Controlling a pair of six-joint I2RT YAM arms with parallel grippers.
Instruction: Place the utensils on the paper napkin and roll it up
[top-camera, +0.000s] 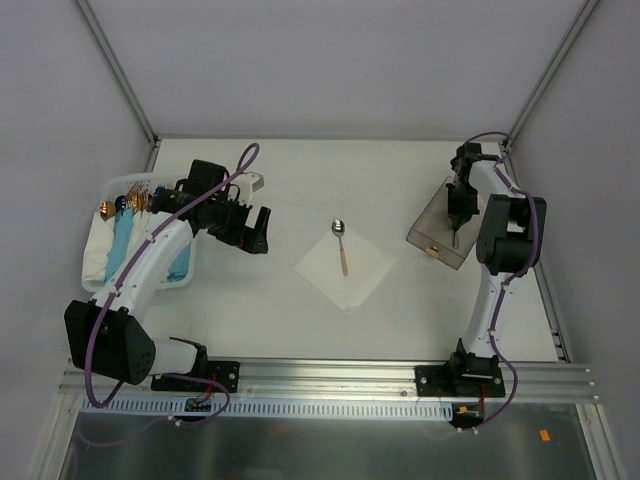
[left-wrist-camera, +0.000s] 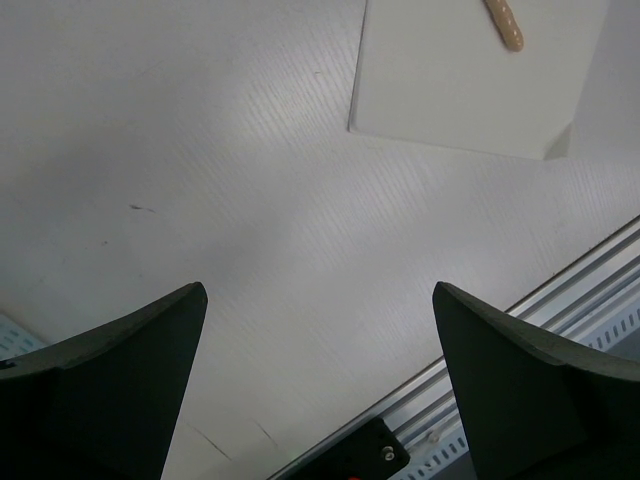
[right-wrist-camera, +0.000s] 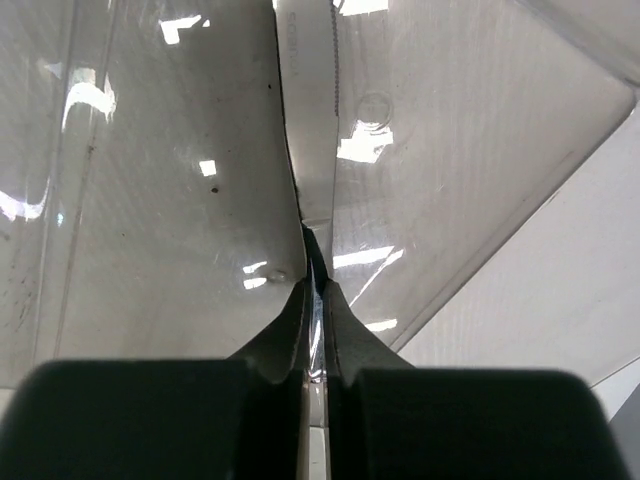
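Note:
The paper napkin (top-camera: 345, 265) lies flat as a white diamond at the table's middle. A spoon (top-camera: 341, 245) rests on it, bowl toward the back. In the left wrist view the napkin's corner (left-wrist-camera: 450, 90) and the spoon's coppery handle tip (left-wrist-camera: 505, 25) show at the top. My left gripper (top-camera: 255, 230) hovers open left of the napkin, nothing between its fingers (left-wrist-camera: 320, 290). My right gripper (top-camera: 456, 235) reaches down into the clear plastic tray (top-camera: 435, 225) at the right. It (right-wrist-camera: 317, 285) is shut on a silver knife (right-wrist-camera: 312, 120), whose serrated blade points away over the tray floor (right-wrist-camera: 150, 200).
A white basket (top-camera: 100, 265) at the far left holds light-blue rolled bundles (top-camera: 125, 245) and several cutlery pieces with dark and gold ends (top-camera: 135, 200). An aluminium rail (top-camera: 330, 375) runs along the near edge; frame posts stand at the back corners.

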